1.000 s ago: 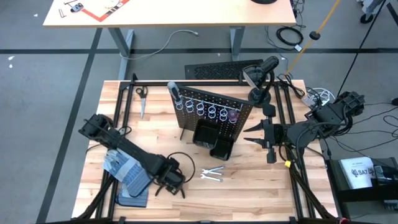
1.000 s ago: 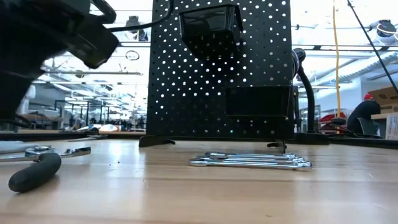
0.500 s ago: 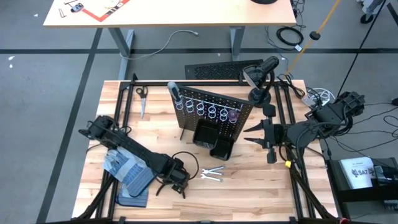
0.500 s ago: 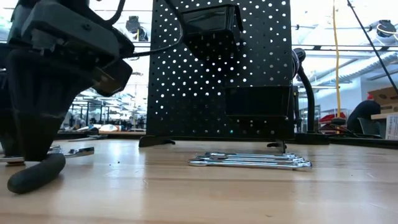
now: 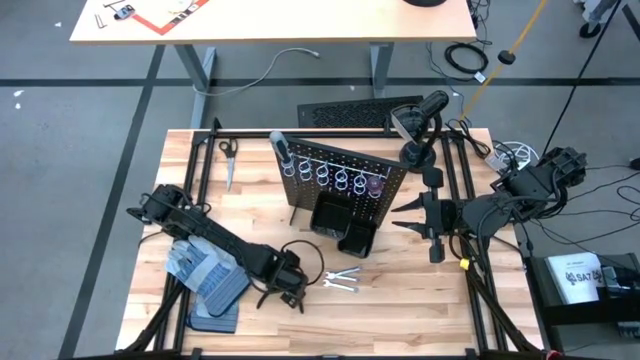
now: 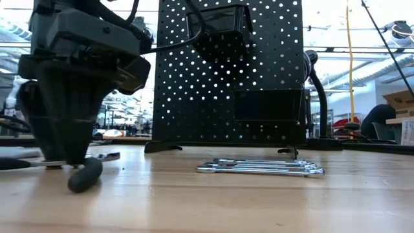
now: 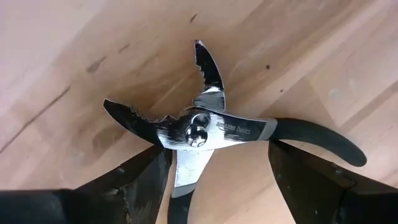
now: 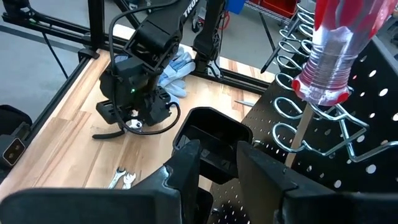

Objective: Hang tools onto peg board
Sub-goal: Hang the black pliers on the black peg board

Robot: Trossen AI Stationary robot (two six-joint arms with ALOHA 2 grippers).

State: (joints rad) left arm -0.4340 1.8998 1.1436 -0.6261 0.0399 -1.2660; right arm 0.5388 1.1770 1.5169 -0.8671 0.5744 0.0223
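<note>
On the table's near-left part, your left gripper (image 5: pixel 288 290) had come down since a second ago, fingers spread astride the pliers (image 7: pixel 208 127) lying flat. Your right gripper (image 5: pixel 408 216) stayed beside the peg board (image 5: pixel 340 180), fingers partly apart, holding nothing.

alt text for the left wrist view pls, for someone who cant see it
Black-and-silver pliers lie on a light wooden table, jaws spread wide. The left gripper hangs just above them, open, one dark finger on each side of the pivot.

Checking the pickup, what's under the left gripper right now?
The pliers lie on the wood table, jaws spread, with the open left gripper straddling them. One handle's end runs out of the left wrist view at the bottom.
</note>
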